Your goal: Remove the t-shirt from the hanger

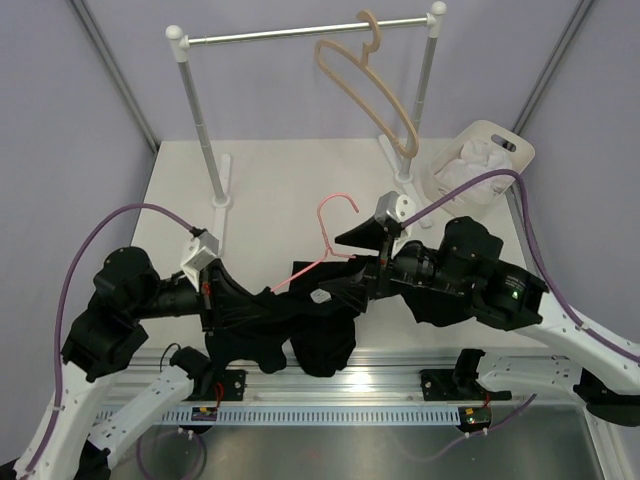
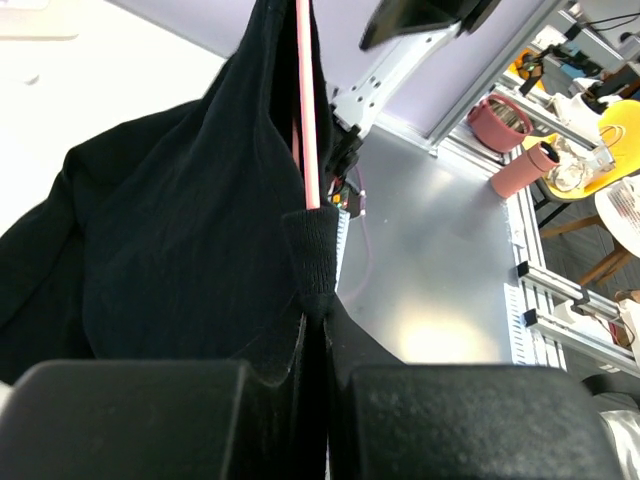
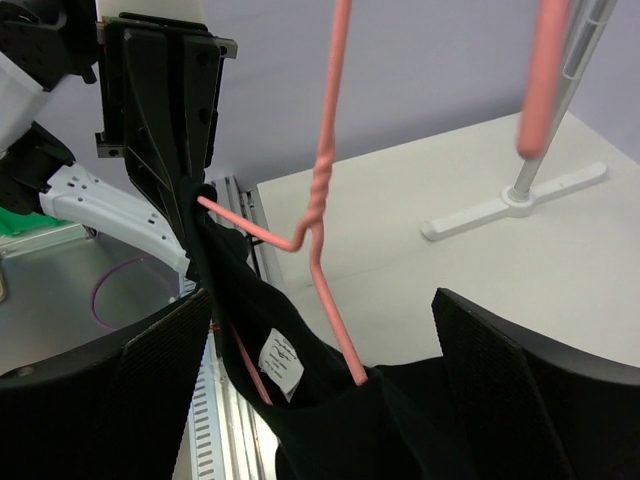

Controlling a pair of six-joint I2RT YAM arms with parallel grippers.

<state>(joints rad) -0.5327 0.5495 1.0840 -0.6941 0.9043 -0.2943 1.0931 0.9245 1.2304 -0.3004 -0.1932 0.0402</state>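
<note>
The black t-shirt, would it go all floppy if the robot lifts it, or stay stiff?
Probably floppy: the t-shirt hangs in loose, drooping folds. It seems light, since a thin pink wire hanger carries part of it. It likely won't slide away easily, because the left gripper is pinched shut on its ribbed edge and the cloth bunches there.

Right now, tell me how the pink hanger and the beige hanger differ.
The pink hanger is thin wire; the beige hanger is thicker. The pink hanger carries the black t-shirt; the beige hanger is bare. The beige hanger hangs from the rail; the pink hanger sits lower, off the rail. Both have a hook top.
</note>
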